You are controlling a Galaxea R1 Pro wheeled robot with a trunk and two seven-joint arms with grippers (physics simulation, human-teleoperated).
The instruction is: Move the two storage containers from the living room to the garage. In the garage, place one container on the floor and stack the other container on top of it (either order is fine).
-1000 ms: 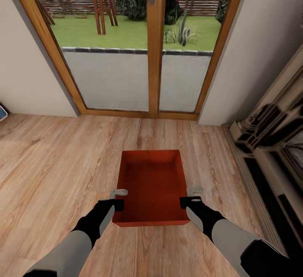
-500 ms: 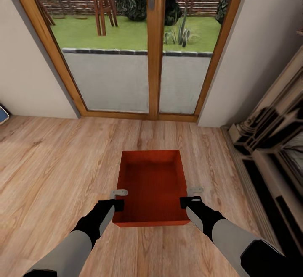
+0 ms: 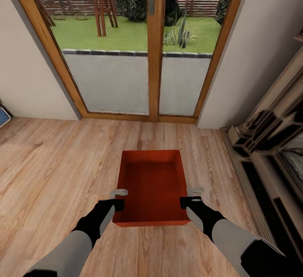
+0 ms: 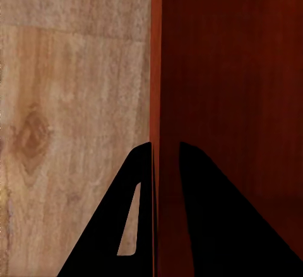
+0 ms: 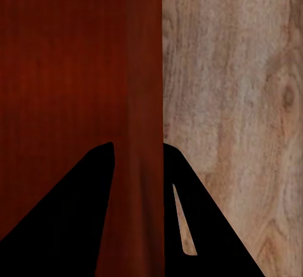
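At lower centre of the head view, orange-red open-top bin [image 3: 152, 186], low flared walls, empty, left end effector [image 3: 118, 199] and right end effector [image 3: 188, 197] each pinching a side wall, over wood plank floor [image 3: 54, 172].

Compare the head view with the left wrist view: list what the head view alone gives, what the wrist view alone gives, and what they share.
Head view alone: the glass doors onto a garden, the fireplace, the right gripper, and the whole open container. Left wrist view alone: the close look at the left gripper, one finger on either side of the container's side wall. Shared: the orange-red container, the left gripper, the wood plank floor.
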